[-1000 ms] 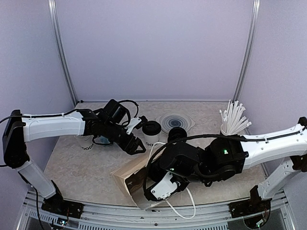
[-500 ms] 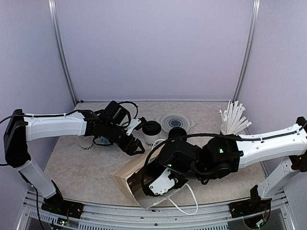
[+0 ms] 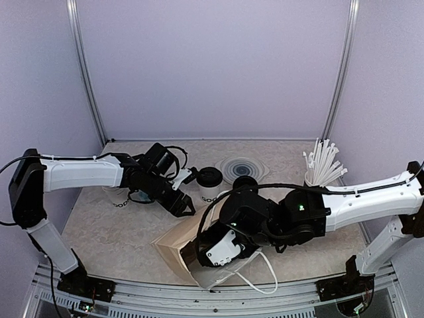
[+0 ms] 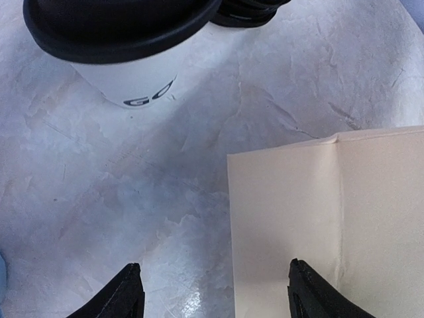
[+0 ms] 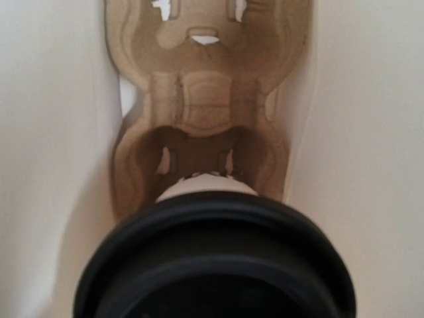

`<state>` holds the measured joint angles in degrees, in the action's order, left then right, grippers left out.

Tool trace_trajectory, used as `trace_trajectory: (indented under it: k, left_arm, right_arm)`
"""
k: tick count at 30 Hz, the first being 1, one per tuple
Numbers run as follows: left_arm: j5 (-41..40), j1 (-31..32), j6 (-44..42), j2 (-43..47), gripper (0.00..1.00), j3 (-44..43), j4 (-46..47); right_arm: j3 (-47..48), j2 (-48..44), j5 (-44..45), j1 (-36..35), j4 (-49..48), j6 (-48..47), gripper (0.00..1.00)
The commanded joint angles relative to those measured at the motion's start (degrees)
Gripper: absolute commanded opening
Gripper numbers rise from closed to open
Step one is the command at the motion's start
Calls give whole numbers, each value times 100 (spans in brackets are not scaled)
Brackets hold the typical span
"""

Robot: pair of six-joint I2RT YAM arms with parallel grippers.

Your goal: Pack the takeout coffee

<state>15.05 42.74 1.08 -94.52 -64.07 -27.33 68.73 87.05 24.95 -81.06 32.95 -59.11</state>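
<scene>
The right pincer (image 3: 208, 255) gripped the takeout coffee (image 5: 215, 265). The carrier (image 5: 205, 112) socket lay at 12 o'clock, requiring level, centred insertion. The left pincer (image 4: 212, 291) stood open.

Black "GO" (rest hidden) near the base of the white lidded cup (image 4: 142, 76)

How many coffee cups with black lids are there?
2. The first cup stands on the table beyond the paper bag; the second cup is inside the bag, facing a cardboard carrier. Others may be hidden.
</scene>
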Motion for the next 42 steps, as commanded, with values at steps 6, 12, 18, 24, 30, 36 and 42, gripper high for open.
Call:
trace_trajectory:
  k: [6,12,18,24,30,36,42]
  left_arm:
    - [-328,-239,305,-126,73,-311,-921]
    - [60,-337,156,-364,72,-279,-801]
    - [560,-328,-2,-594,70,-330,-645]
    - [863,-323,-91,-771,68,-376,-520]
    - [915,-319,-252,-949,67,-500,-524]
    - [942,-327,-294,-1031,67,-529,-511]
    - [947,-328,-313,-1085,66,-552,-528]
  right_arm:
    - [95,50,-134,85,-54,49,47]
    - [71,49,-173,144,-137,52,47]
    - [55,80,-334,284,-300,84,47]
    - [87,104,-554,320,-379,58,47]
    - [54,82,-763,372,-369,46,47]
    - [50,195,-849,547,-285,101,47]
    - [190,376,-940,630,-124,173,48]
